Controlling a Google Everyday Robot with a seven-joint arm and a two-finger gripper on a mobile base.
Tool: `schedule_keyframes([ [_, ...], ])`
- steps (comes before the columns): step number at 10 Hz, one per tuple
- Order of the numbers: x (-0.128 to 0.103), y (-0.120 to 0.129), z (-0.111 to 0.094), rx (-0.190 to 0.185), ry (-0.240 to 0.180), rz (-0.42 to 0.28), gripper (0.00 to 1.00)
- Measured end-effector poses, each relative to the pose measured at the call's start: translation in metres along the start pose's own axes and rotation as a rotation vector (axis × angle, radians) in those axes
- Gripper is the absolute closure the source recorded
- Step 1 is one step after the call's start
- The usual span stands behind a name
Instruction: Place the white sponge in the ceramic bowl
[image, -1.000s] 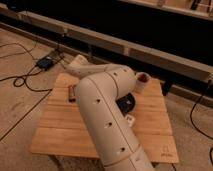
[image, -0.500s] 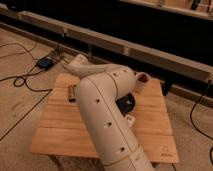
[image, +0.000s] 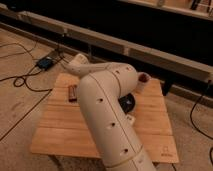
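Observation:
My thick white arm (image: 107, 120) rises from the bottom of the view and covers the middle of the wooden table (image: 60, 130). Its far link (image: 80, 64) reaches toward the table's back left. My gripper is hidden behind the arm and does not show. The ceramic bowl (image: 128, 102), black and glossy, shows only partly at the arm's right edge. A small off-white block, by its look the white sponge (image: 131, 120), lies on the table just in front of the bowl, close against the arm.
A small pale cup with a reddish-brown inside (image: 143, 80) stands at the table's back right. A small dark brown rectangular object (image: 72, 93) lies at the left. Cables and a blue box (image: 45, 63) lie on the floor to the left. A dark wall runs behind.

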Motion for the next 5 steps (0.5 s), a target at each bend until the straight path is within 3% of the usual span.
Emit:
schedule_keyframes([
  [5,-0.005,-0.006,-0.040,0.014,-0.083,0.002,1.00],
])
